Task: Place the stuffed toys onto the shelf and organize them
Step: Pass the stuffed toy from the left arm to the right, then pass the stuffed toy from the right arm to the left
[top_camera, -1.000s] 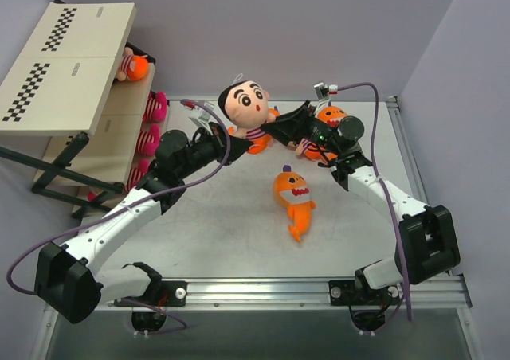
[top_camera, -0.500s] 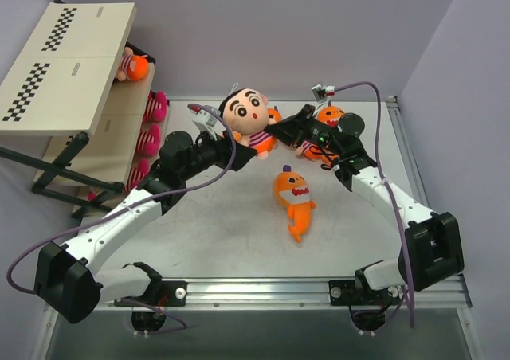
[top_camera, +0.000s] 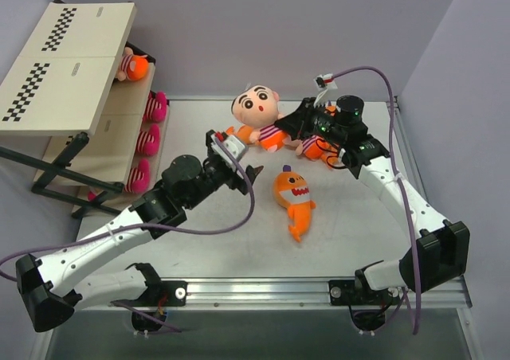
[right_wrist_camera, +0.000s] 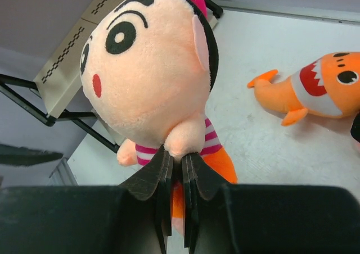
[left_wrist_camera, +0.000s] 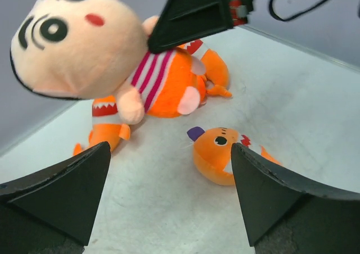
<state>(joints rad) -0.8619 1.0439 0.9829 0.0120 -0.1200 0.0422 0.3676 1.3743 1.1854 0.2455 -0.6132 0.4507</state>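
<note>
the right fingers [right_wrist_camera: 160, 178] are pinching shut on the big-headed doll [top_camera: 256, 109] just under its head, holding it near the back of the tabletop [top_camera: 351, 232]. the left fingers [left_wrist_camera: 62, 192] are gaping wide, gripping nothing, near an orange shark [top_camera: 293, 194]. the shelf [top_camera: 64, 65] is standing at far left.

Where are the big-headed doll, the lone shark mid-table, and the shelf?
big-headed doll [top_camera: 256, 105]: top external view, on its face.
lone shark [top_camera: 296, 191]: top external view, on its white toothy mouth.
shelf [top_camera: 72, 61]: top external view, on its top board.
</note>
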